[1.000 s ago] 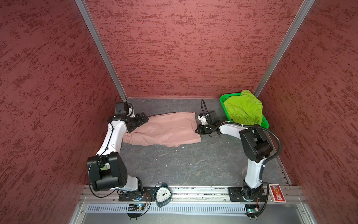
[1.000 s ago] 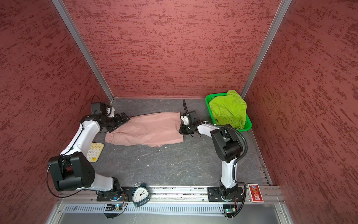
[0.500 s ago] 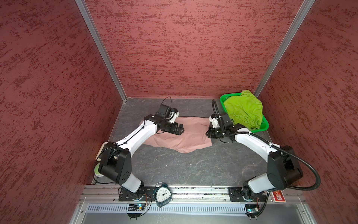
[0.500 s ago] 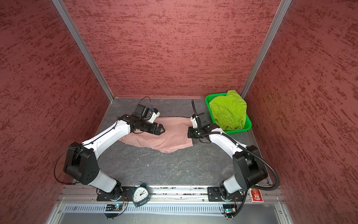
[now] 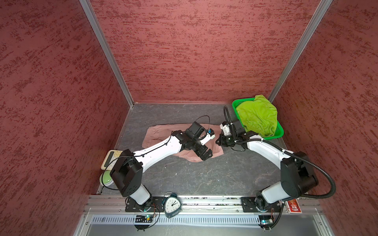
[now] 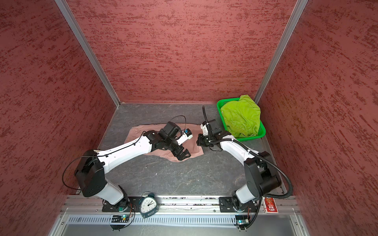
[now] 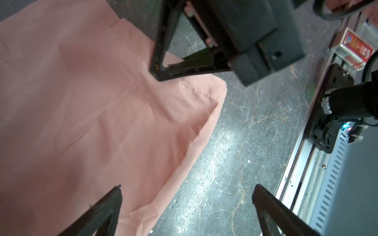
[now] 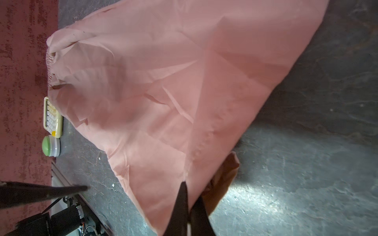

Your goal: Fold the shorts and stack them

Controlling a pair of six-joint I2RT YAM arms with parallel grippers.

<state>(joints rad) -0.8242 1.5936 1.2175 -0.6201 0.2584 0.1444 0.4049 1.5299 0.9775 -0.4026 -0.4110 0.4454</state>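
- Standing on the near rail, the alarm clock is well apart from the basket. In both top views it is nearer the viewer than the basket and to the basket's left.
- The calculator lies at the counter edge farthest left of the basket. A round green-topped item sits just beside it on the near side.
- The left pincer is released, with its fingers spread wide. It hangs over the near corner of the pink shorts, at the end closest to the basket. In the left wrist view one finger is above cloth and the other is above bare counter. Neither grips anything.
- The pink shorts lie spread on the counter to the left of the basket, near it but not touching. The gathered waistband is at the end away from the basket.
- The right pincer is clenched on the edge of the pink shorts at the end facing the basket. In the right wrist view the cloth rises to the closed fingertips.
- The basket sits in the far right corner of the counter. The lime shorts lie crumpled inside it, heaped above the rim.
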